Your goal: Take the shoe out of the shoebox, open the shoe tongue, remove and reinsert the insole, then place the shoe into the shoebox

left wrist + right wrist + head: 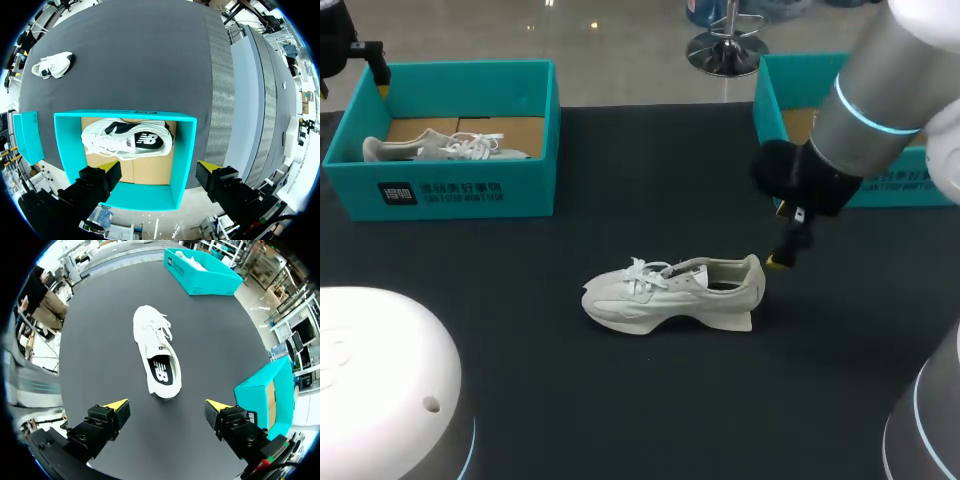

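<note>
- On the middle of the dark table (620,400) the white shoe (670,292) stands on its sole, toe toward my left, dark insole showing in the opening
- Right gripper (167,404) hovers just behind the heel, fingers spread wide, holding nothing
- Teal right shoebox (770,90) stands at the far right, apart from the shoe
- Left shoebox (470,190) holds a second shoe (440,148) on its sole
- Left gripper (157,167) hangs above that box, fingers wide, empty

This looks like a robotics lab: my right arm (868,112) hangs over a black-covered desk (620,410) bearing two teal shoeboxes (450,190).
</note>
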Motion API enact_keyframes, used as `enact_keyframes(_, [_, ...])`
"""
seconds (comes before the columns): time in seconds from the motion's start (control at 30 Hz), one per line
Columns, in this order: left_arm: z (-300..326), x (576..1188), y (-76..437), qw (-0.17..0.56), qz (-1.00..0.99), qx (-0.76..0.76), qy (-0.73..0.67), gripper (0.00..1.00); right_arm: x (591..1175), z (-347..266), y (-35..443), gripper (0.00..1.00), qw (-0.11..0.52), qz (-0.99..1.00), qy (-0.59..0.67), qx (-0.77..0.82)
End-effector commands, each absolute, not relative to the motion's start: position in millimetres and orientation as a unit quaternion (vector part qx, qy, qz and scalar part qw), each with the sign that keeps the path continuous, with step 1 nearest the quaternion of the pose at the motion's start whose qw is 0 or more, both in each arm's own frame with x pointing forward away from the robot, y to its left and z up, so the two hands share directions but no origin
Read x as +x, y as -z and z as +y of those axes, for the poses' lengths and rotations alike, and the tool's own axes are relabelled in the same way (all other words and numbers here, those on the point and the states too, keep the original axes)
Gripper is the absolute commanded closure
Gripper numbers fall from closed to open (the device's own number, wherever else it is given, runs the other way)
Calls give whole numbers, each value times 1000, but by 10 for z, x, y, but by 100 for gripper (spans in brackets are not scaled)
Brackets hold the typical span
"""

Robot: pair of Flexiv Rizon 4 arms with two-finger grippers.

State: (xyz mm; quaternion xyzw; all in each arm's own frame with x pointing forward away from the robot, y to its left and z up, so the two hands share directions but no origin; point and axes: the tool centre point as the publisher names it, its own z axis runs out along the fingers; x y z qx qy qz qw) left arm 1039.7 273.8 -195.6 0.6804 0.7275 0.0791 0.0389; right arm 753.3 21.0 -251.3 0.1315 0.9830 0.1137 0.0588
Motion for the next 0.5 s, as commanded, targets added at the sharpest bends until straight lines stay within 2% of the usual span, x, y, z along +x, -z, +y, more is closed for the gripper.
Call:
enact_keyframes(0.03, [2739, 10385, 1955, 39, 727, 680, -81, 0, 7621, 162, 2492, 0, 46, 990, -134, -12])
enact_keyframes(0.1, [2739, 10385, 1955, 39, 727, 680, -81, 0, 7686, 142, 2471, 0, 36, 993, -97, 50])
enact_keyframes(0.5, [2739, 10385, 1955, 39, 727, 680, -81, 0, 7686, 142, 2471, 0, 36, 993, -97, 50])
